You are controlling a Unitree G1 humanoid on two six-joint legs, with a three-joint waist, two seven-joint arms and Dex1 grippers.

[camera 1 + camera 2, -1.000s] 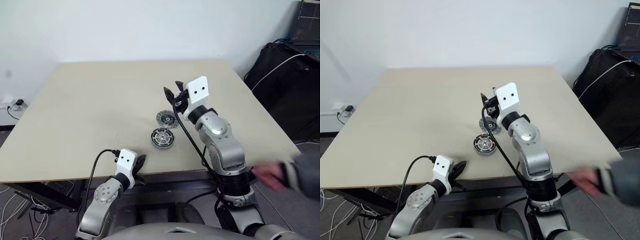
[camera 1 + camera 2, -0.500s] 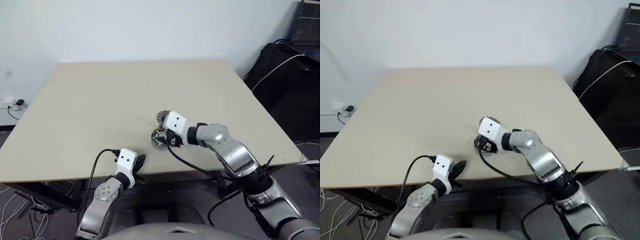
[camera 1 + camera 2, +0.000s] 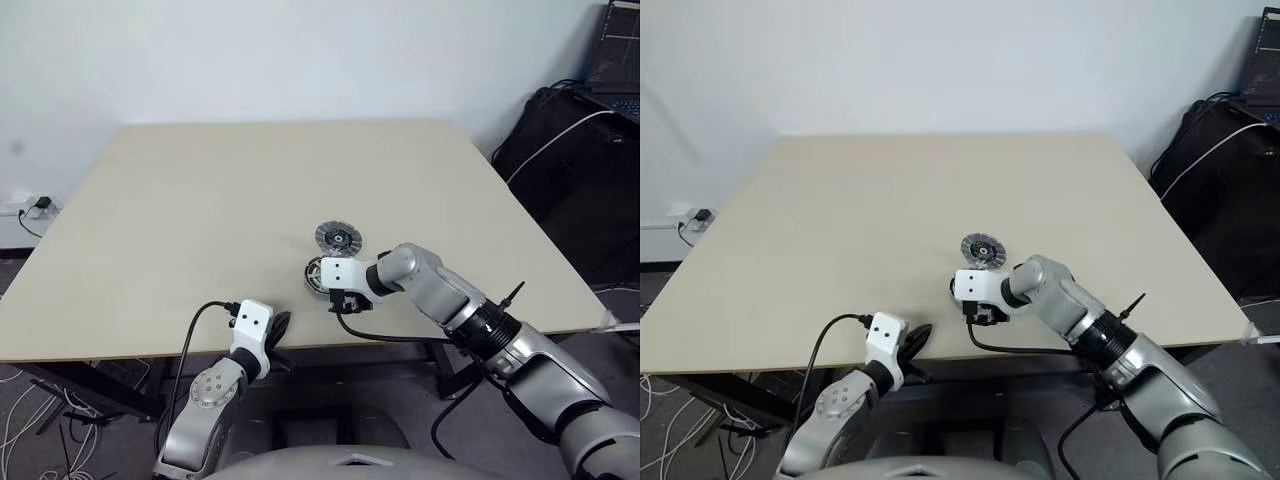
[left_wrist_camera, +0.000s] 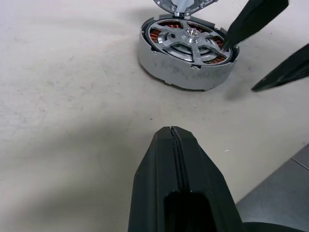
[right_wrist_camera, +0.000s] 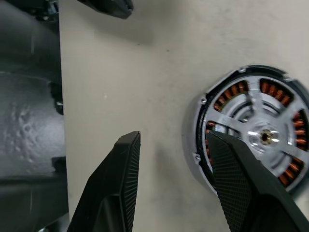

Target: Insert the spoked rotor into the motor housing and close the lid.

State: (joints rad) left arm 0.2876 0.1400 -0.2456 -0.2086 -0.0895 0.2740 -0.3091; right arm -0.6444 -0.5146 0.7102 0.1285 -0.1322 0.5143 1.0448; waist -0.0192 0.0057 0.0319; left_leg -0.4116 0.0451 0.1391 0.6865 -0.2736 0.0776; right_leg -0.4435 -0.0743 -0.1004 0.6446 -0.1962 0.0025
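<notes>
Two grippers: my left gripper [image 4: 170, 130], nearest, is pinched together on nothing, short of the motor housing [image 4: 183, 75]; my right gripper [image 5: 174, 137] straddles its near rim, spread and empty. The spoked rotor [image 4: 186, 41] looks seated inside it — the lid [image 3: 337, 238], just beyond the housing, seems stiff, slick metal, so I'd pinch its rim.

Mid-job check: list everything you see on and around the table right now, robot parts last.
table: one, beige, filling the middle of the head views.
motor housing: one, silver wall, copper windings, on the table near its front edge.
spoked rotor: one, silver, sitting inside the housing.
lid: one, grey-silver, flat on the table just beyond the housing.
wall socket: one, white, low on the wall at the left.
black bags and cables: dark heap right of the table.
left gripper: black fingers shut, at the table's front edge.
right gripper: black fingers open, one over the housing's rim, one beside it.
</notes>
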